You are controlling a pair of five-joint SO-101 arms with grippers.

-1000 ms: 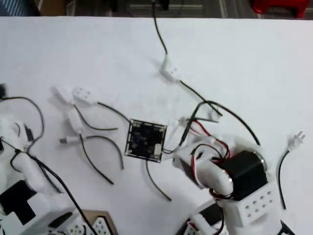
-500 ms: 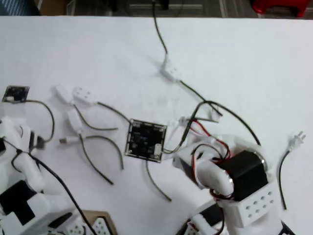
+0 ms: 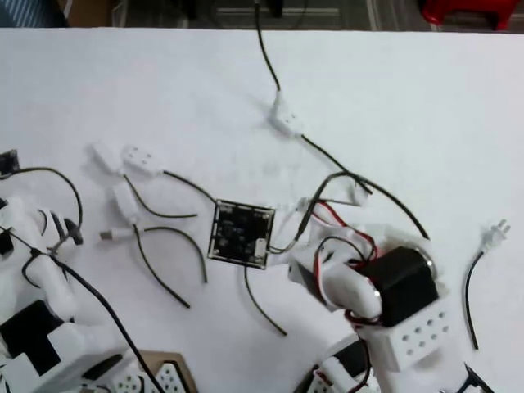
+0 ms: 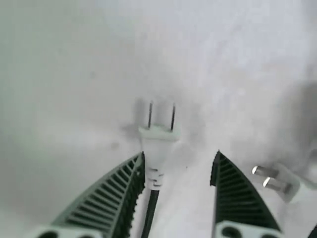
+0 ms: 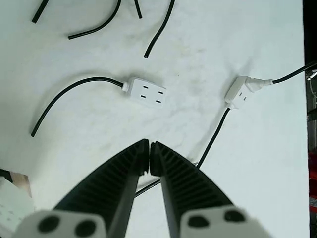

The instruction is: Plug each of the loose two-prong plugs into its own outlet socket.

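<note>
My left gripper (image 4: 179,157) is open just above the table. A white two-prong plug (image 4: 159,130) on a black cord lies flat between its fingers, close against one finger (image 4: 124,183), prongs pointing away. A second loose plug (image 4: 275,179) lies just outside the other finger. My right gripper (image 5: 148,145) is shut with nothing in it. It hangs above the table short of a white outlet socket (image 5: 144,92), which has empty slots. In the high view this socket (image 3: 141,158) lies at the left, with loose plugs (image 3: 123,201) beside it.
Another white socket (image 5: 237,91) has a plug seated in it; it is the socket (image 3: 284,120) on the cord running to the table's far edge. A loose plug (image 3: 495,235) lies at the right edge. Short black cable pieces (image 3: 164,262) are scattered left of the right arm (image 3: 385,286).
The left arm's wrist swung a little inward over the table, then back toward the left edge. The right arm shifted slightly left.
</note>
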